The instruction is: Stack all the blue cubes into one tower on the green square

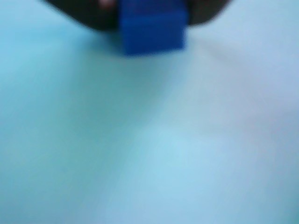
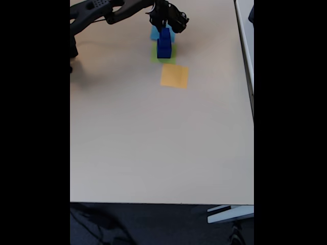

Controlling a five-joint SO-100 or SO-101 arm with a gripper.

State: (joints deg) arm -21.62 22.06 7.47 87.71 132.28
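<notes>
In the fixed view a single dark blue cube [image 2: 164, 46] stands on the green square [image 2: 163, 58] at the far middle of the table. My gripper [image 2: 165, 29] reaches in from the upper left and is low over the light-blue square, behind that cube. The blurred wrist view has a dark blue cube [image 1: 152, 30] at the top edge, with the gripper's [image 1: 152, 21] dark fingers on both sides of it, so the gripper looks shut on this cube.
A light-blue paper square [image 2: 155, 34] lies just behind the green one, partly under the gripper, and blurs across the wrist view [image 1: 149, 149]. Nearer the camera lies an orange square [image 2: 174, 75]. The beige table [image 2: 153, 143] stretches wide toward the near edge.
</notes>
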